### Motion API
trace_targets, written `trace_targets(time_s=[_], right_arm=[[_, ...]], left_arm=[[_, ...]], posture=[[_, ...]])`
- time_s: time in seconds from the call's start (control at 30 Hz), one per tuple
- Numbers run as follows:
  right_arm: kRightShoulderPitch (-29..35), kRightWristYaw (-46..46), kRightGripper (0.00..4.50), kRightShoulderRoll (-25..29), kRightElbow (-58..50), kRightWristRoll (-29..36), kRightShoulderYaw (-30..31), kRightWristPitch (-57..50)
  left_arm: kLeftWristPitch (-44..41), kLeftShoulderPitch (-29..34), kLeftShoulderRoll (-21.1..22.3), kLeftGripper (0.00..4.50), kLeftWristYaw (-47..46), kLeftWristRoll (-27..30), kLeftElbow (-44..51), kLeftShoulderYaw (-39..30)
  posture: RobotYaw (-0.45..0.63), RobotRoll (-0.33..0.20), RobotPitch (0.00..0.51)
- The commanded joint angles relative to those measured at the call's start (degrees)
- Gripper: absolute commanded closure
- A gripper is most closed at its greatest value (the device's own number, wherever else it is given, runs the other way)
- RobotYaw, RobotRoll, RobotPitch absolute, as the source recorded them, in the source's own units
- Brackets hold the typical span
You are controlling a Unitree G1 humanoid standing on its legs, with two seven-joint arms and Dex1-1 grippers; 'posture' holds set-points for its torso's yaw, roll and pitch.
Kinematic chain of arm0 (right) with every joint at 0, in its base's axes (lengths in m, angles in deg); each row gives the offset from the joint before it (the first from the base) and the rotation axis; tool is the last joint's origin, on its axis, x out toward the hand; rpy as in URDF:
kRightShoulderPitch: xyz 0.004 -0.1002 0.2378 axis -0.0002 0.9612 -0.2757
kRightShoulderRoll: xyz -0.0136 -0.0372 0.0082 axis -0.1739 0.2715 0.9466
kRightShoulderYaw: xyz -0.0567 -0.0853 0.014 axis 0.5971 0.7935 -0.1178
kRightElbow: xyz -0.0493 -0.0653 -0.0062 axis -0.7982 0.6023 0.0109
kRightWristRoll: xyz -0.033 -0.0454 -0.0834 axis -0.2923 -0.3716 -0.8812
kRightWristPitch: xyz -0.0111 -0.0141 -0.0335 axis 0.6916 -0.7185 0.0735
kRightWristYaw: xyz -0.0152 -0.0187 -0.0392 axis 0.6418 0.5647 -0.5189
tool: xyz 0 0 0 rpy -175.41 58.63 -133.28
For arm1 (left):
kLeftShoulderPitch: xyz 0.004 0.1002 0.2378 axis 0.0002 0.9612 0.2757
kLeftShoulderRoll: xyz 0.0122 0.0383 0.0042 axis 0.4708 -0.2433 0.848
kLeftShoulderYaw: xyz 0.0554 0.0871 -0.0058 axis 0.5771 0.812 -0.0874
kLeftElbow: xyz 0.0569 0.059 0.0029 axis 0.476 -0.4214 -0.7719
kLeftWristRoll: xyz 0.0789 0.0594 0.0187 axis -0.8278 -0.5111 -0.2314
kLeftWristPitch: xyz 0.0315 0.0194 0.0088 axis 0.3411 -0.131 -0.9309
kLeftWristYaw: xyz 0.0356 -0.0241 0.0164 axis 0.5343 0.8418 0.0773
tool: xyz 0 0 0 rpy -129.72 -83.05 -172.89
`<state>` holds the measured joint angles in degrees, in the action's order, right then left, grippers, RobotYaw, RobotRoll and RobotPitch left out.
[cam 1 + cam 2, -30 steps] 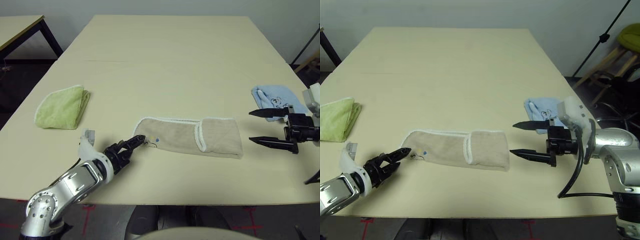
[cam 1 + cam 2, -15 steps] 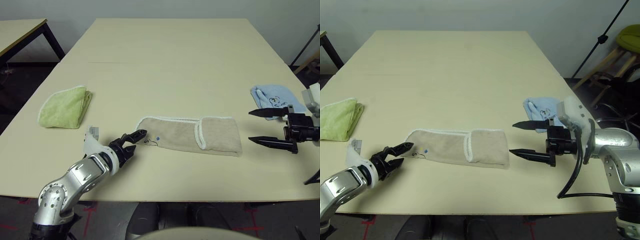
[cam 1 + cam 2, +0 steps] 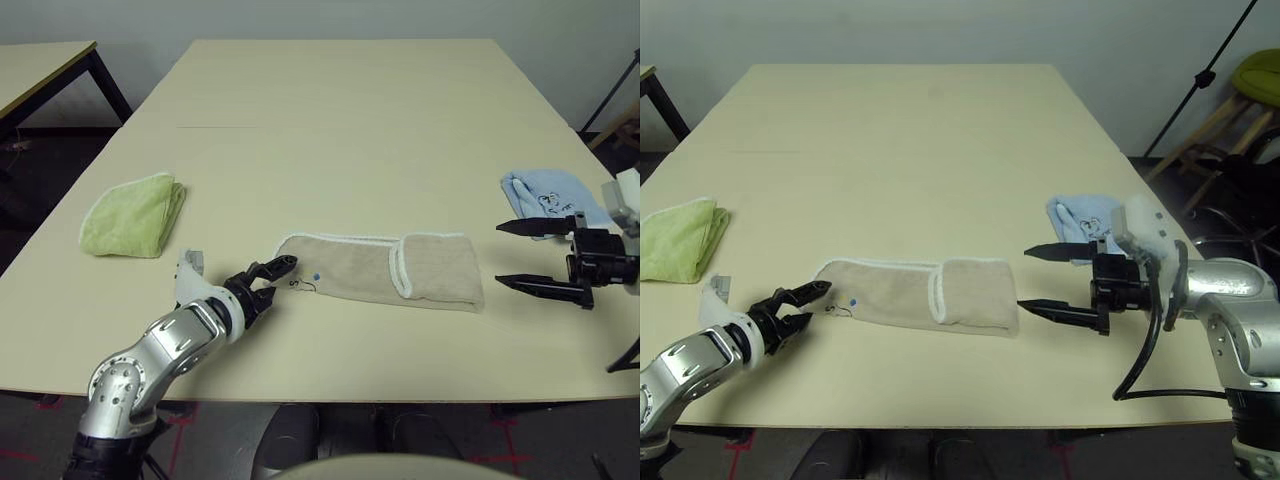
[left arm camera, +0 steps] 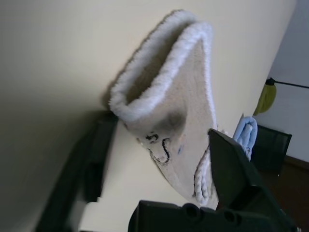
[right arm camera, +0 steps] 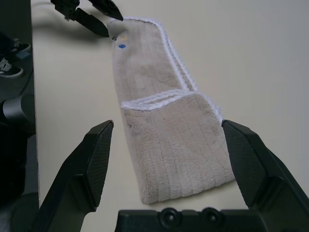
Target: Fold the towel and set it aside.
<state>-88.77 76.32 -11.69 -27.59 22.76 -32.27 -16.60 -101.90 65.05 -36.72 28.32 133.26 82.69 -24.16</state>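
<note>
The towel (image 3: 385, 272) lies near the front edge of the tabletop (image 3: 340, 130), a long beige strip with white corded edging, its right end folded back over itself so that a doubled flap sits on top (the fold's white border runs across the strip). Faint dark lettering and a small blue mark show at its left end. The left end effector (image 3: 266, 281) is at that left end, low over the tabletop, its two black fingers parted with the towel's corner between them; in the left wrist view the corded edge stands between the fingers, and they have not closed on it. The right end effector (image 3: 1040, 279) hovers just beyond the towel's right end, its fingers spread wide, holding nothing. A small light-blue towel (image 3: 552, 198) lies behind the right end effector, and a folded yellow-green towel (image 3: 133, 214) rests well apart at the tabletop's left side.
</note>
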Motion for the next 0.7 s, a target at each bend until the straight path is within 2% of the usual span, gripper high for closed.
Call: trace_targets(time_s=[0.03, 0.2, 0.27, 0.5, 0.63, 0.7], right_arm=[[0.37, 0.09, 0.00, 0.36, -0.65, 0.17, -0.29, -0.19], [0.21, 0.15, 0.00, 0.49, -0.55, 0.11, -0.20, -0.26], [0.11, 0.18, 0.00, 0.56, -0.45, 0.09, -0.19, -0.29], [0.02, 0.20, 0.00, 0.55, -0.29, 0.02, -0.06, -0.30], [-0.71, 0.23, 0.00, 0.21, 0.41, -0.27, 0.60, -0.04], [-1.32, 0.29, 0.00, -0.09, 0.86, -0.51, 1.20, 0.13]], left_arm=[[-1.06, 0.52, -0.81, 2.04, -0.94, -0.83, -3.06, 3.99], [-1.24, -0.82, -1.43, 3.87, -0.32, -1.65, -4.52, 4.63], [-1.21, -1.30, -1.68, 4.46, 0.09, -1.97, -5.09, 4.46], [0.40, -0.87, -1.69, 4.46, 2.09, -3.92, -3.79, 1.32], [3.69, -1.01, -0.96, 4.46, 6.69, -13.92, -0.82, -3.31], [4.75, -0.26, -1.03, 4.46, 8.32, -16.64, 0.37, -5.47]], posture=[[0.06, 0.000, 0.110], [0.06, 0.000, 0.112], [0.06, 0.000, 0.111], [0.07, 0.000, 0.109], [0.09, 0.000, 0.107], [0.09, 0.000, 0.105]])
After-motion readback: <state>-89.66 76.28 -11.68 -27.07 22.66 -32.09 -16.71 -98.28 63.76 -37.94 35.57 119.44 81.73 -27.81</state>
